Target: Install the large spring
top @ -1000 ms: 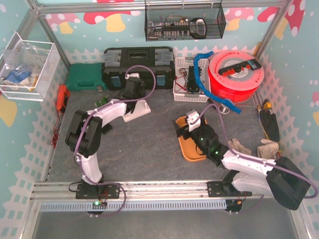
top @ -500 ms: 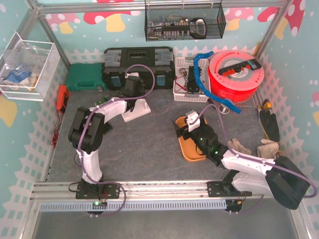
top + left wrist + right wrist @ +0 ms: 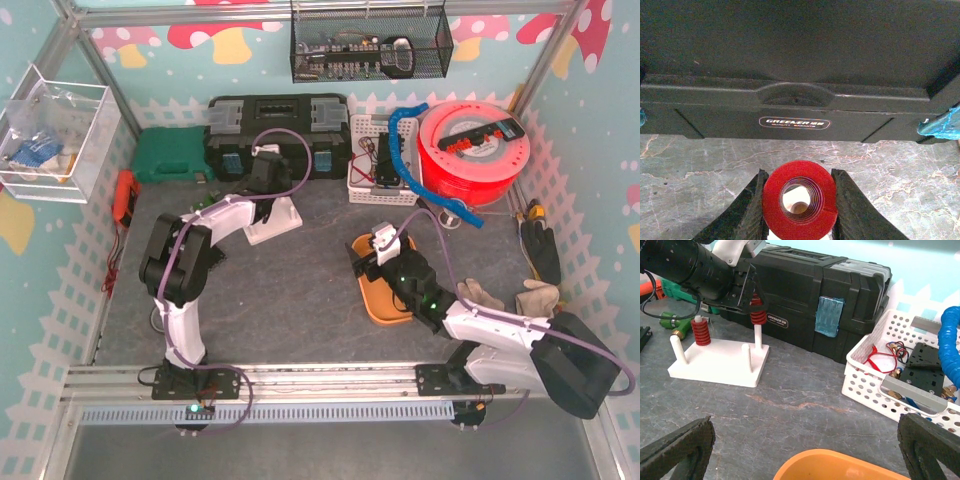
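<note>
The left gripper [image 3: 798,176] is clamped on the red spring [image 3: 771,200], one finger on each side of the coil, and holds it upright over the back-right peg [image 3: 758,339] of the white base [image 3: 720,371]. The base sits near the rear edge of the tabletop, just in front of the black toolbox [image 3: 795,122]. Gripping by the sides leaves the bore free, and the left wrist view looks straight down it to a pale peg tip inside, so the coil seems lined up and at least started on the peg. From the right wrist view its lower end sits high on the peg, well above the base, so it looks not yet seated. The other spring [image 3: 702,333] on the back-left peg rests lower. The right gripper [image 3: 805,440] is spread wide and empty above the orange tray [image 3: 378,312], well apart from the base, probably parked clear of the left arm.
</note>
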`<state>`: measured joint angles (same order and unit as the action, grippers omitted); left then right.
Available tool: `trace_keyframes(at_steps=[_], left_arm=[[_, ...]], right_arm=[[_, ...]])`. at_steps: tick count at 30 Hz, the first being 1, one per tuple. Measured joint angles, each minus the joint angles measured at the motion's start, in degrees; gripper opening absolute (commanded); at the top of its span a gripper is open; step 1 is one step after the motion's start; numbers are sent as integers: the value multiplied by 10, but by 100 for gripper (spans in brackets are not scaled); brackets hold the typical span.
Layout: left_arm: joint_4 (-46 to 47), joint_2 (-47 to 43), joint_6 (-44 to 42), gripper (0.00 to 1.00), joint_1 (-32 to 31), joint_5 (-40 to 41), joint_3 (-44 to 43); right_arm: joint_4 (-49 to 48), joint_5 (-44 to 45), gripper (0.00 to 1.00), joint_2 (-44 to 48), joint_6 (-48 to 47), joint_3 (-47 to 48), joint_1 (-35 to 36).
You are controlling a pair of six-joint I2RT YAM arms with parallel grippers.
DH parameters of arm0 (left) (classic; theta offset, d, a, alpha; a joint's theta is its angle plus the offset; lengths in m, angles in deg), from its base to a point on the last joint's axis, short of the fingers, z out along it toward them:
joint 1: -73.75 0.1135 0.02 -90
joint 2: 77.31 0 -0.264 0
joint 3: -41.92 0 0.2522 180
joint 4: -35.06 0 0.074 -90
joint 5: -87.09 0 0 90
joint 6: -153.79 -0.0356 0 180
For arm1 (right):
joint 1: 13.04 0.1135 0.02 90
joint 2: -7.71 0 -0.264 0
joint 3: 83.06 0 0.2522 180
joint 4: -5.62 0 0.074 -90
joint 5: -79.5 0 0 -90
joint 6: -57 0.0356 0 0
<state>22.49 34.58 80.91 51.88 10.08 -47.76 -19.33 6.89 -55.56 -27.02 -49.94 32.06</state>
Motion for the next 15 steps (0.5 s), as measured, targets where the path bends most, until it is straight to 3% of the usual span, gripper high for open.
trace_keyframes(at_steps=[15], left_arm=[[-9,-5,0,13,-1,-15,6]], right_arm=[[4,-1,99,-11,-2,0,0]])
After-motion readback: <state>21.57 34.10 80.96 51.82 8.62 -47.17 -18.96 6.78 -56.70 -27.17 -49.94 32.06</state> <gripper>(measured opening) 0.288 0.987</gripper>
